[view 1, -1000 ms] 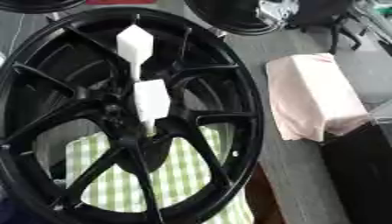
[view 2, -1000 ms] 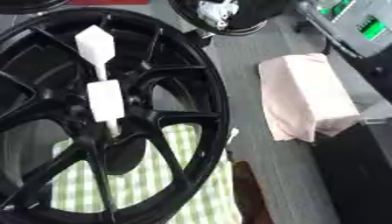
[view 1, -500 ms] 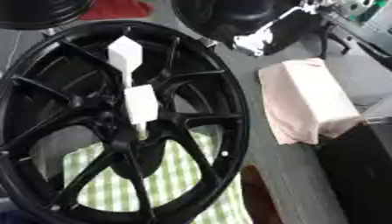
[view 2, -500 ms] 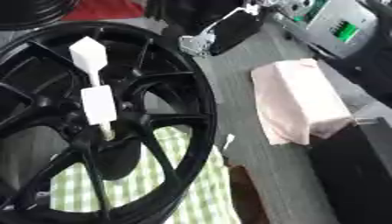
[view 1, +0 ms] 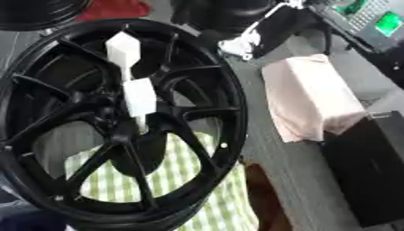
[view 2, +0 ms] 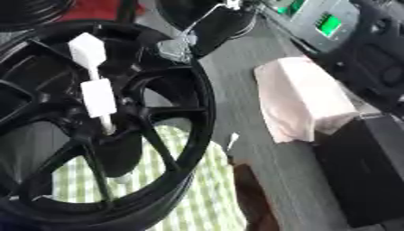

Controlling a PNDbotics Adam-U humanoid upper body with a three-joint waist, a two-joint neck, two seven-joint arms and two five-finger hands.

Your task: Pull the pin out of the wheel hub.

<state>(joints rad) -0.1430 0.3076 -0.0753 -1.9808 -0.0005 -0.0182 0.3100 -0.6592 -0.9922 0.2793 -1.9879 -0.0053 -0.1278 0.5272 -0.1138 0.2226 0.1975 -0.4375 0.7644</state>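
Note:
A black spoked wheel (view 1: 229,113) fills the left of both views, lying over a checked cloth. Two white pins stand in its hub (view 1: 118,124), each with a white block (view 1: 122,45) at its top. My right hand (view 1: 245,43), black with pale silver parts, reaches in from the upper right. It hangs over the wheel's far right rim, to the right of the pins' tops and apart from them. The hand is blurred. Nothing touches the pins. My left hand is out of sight.
A folded pink cloth (view 1: 312,97) lies right of the wheel, with a black box (view 1: 367,171) in front of it. A green-and-white checked cloth (view 1: 189,180) shows under the spokes. My right arm, grey with a green display (view 2: 323,25), is at the back right, and another black wheel (view 1: 39,9) at the back left.
The camera has tilted, shifting the whole picture. My right hand has come down from the top edge toward the wheel's far right rim. The pins still stand in the hub.

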